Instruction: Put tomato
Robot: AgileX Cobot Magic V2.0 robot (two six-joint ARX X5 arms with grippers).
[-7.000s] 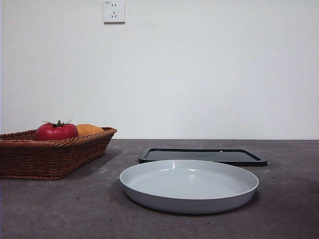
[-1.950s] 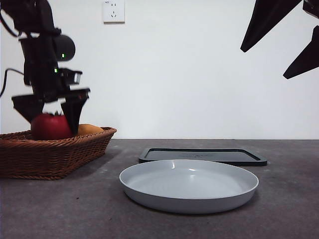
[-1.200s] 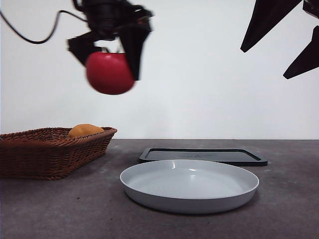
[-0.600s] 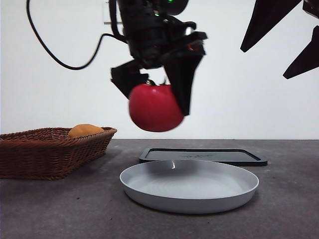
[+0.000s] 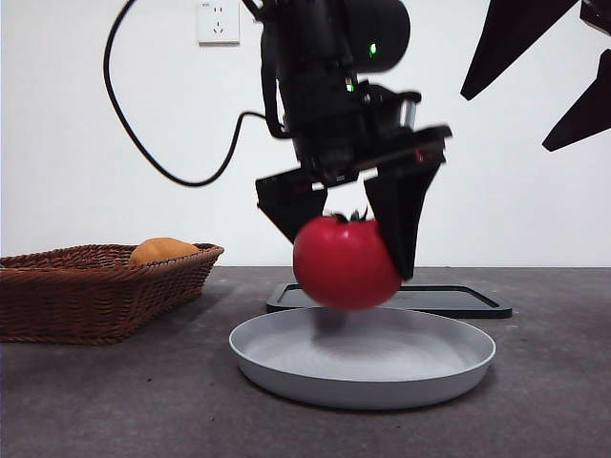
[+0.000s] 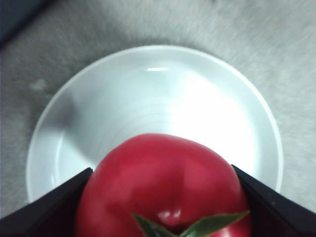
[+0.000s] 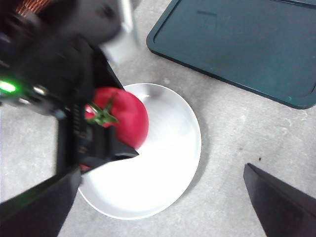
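Glossy red tomato with green stem between black left gripper jaws. Pale grey plate beneath, dark tray behind. Brown woven basket off to the side, holding orange fruit.

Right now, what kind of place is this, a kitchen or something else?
Probably a robot test bench, not a kitchen: a bare white wall with a socket, a plain grey table, and the left claw holding a glossy red tomato over a pale grey round plate.

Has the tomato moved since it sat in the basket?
Yes. The tomato, clamped in the left gripper, is now right of the basket, just above the white plate.
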